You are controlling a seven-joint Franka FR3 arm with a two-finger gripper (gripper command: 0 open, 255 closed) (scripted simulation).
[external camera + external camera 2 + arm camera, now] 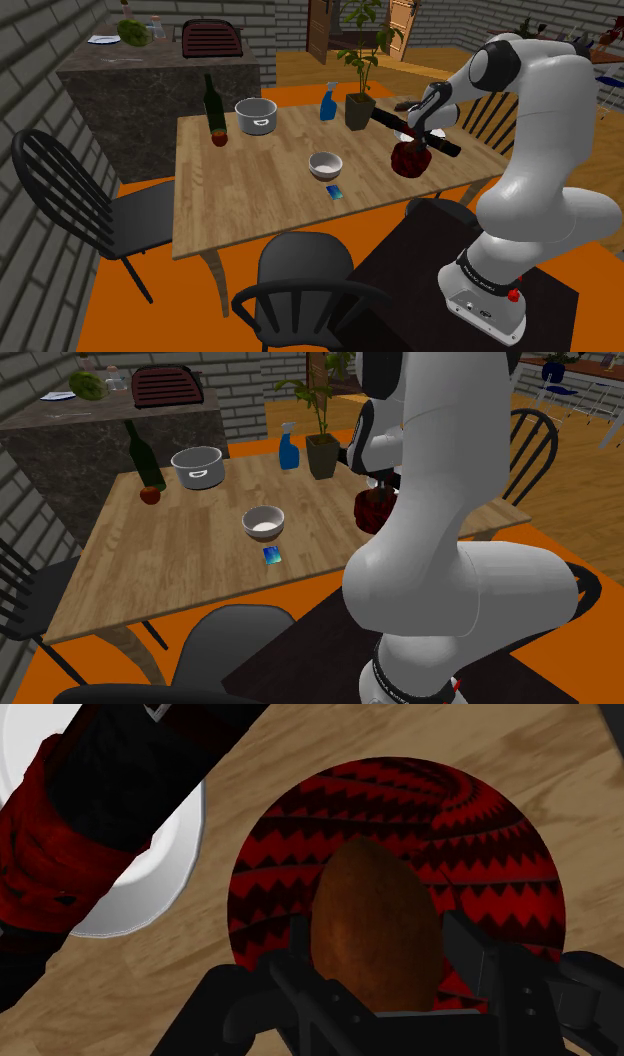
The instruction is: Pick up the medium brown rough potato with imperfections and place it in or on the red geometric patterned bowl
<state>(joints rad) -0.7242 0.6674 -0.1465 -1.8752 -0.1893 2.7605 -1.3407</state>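
Note:
The brown rough potato (375,929) sits between my black fingers (292,956), which clasp its sides. My gripper (378,966) holds it just above the inside of the red bowl (480,834) with its black zigzag pattern. In the shoulder view the gripper (414,143) hangs right over that bowl (409,163), near the table's right edge by the stand. The second exterior view has the bowl (373,512) partly hidden behind my white arm.
On the wooden table (250,190) stand a white bowl (325,164), a small blue object (335,192), a grey pot (256,115), a dark bottle (212,105), a red apple (220,139), a blue spray bottle (327,102) and a potted plant (360,100). Black chairs (300,280) ring the table.

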